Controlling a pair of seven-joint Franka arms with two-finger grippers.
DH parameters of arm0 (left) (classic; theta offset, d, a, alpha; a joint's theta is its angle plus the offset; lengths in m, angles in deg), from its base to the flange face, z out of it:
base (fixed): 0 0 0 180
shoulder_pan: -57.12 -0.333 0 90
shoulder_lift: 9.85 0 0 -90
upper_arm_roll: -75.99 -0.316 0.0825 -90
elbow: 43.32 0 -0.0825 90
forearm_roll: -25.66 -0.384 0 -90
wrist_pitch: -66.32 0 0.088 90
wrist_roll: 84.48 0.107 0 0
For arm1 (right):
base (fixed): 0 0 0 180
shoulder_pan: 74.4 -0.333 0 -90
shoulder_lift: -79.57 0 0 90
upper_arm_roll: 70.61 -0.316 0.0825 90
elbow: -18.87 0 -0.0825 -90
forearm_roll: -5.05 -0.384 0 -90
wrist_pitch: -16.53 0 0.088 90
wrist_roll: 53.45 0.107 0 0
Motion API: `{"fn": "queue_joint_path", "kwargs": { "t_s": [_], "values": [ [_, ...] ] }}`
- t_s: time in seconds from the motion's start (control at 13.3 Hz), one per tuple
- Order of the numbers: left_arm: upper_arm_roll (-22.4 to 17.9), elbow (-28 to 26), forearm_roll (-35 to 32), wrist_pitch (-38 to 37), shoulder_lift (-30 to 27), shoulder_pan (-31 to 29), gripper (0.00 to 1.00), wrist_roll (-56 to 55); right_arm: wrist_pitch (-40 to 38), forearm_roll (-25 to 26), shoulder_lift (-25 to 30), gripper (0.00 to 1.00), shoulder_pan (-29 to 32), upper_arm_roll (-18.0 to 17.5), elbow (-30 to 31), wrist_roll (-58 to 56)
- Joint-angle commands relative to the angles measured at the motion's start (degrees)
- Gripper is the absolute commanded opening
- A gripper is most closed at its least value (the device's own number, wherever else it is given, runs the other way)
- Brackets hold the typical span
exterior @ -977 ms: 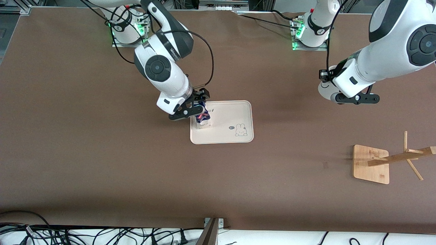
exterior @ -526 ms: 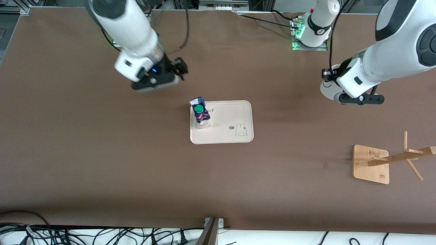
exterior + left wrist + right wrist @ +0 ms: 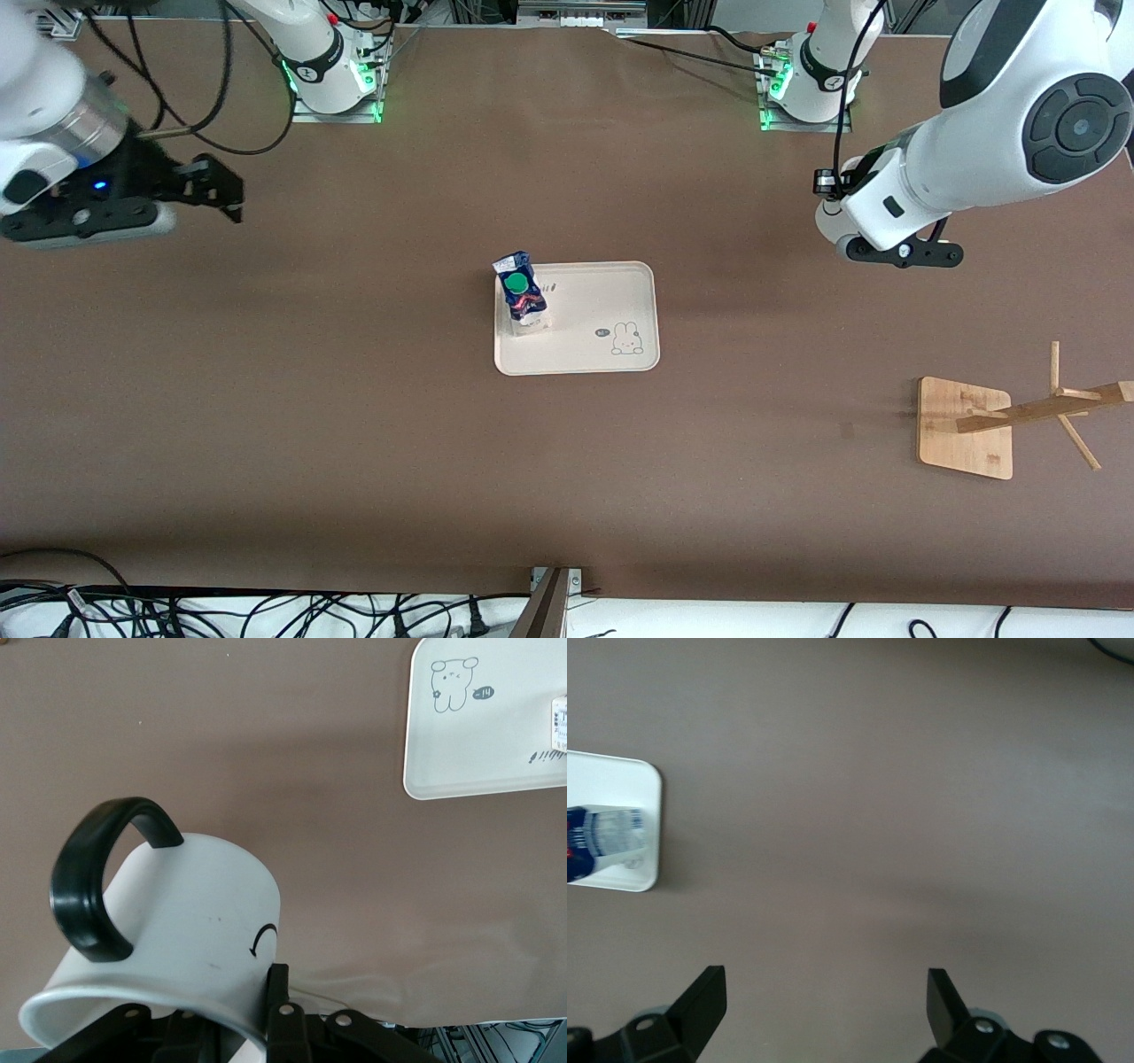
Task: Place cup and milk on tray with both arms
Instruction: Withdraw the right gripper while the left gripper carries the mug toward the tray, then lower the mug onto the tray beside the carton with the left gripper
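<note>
The milk (image 3: 522,301) is standing upright on the tray (image 3: 611,301), tucked into the corner at about ten o'clock of the tray as the front view shows it, with its green cap facing up. The tray is lying flat near the middle of the table (image 3: 354,425), its small rabbit drawing sitting toward five o'clock of its surface. The cup (image 3: 168,930) is hanging in the air in the left gripper (image 3: 873,252), whose fingers are clamped tight on the cup's rim; in the left wrist view the black loop handle and part of the smiley face are showing, and the tray's rabbit corner is lying below, well apart from the cup. In the front view only a sliver of the cup is peeking out under the left arm's wrist, over bare table at roughly two o'clock from the tray, toward the left arm's end. The right gripper (image 3: 208,188) is hovering over bare table at about ten o'clock from the tray, toward the right arm's end, with its fingers (image 3: 700,1001) spread wide and nothing between them; its wrist view is taking in the brown table and one edge of the tray with the milk on it. A wooden rack (image 3: 966,430) is resting at about four o'clock from the tray, nearer to the front camera.
</note>
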Motion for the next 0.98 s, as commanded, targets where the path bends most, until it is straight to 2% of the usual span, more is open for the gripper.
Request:
{"fn": "queue_joint_path", "kwargs": {
  "t_s": [0.0, 0.23, 0.3, 0.45, 0.53, 0.68, 0.75, 0.9],
  "values": [
    [-0.22, 2.16, 0.84, -2.01, 1.85, 1.69, 0.0, -1.04, -1.43, 0.39, -1.66, 1.0, -0.47, 1.81, -1.79, 0.03],
    [-0.31, 2.69, 1.19, -1.4, 7.1, 5.46, 0.0, -3.58, -4.5, 1.0, -1.75, 1.0, 0.75, 1.38, -1.09, 5.72],
    [-0.48, 4.61, 1.1, -0.96, 9.82, 7.39, 0.0, -5.33, -4.59, 0.92, -1.75, 1.0, 4.94, -1.23, -0.91, 6.09],
    [-0.49, 10.05, 1.19, -0.17, 15.45, 9.95, 0.0, -10.42, -4.77, 2.57, -1.05, 1.0, 21.06, -15.94, 0.49, 5.83],
    [-0.49, 12.42, 1.19, -0.17, 17.91, 11.0, 0.0, -12.1, -4.95, 4.94, -0.52, 1.0, 24.98, -20.9, 1.28, 5.49],
    [-0.49, 15.34, 1.36, 2.1, 22.14, 12.76, 0.0, -15.09, -5.3, 12.48, -0.34, 1.0, 25.37, -23.05, 1.03, 5.31],
    [-0.49, 15.35, 1.63, 4.29, 23.46, 12.95, 0.0, -16.32, -5.12, 13.74, -0.26, 1.0, 25.37, -24.27, 0.85, 5.39],
    [-0.4, 15.35, 1.89, 8.77, 26.1, 14.26, 0.0, -18.7, -5.65, 14.1, 0.01, 1.0, 25.19, -24.46, 0.5, 4.52]
  ]
}}
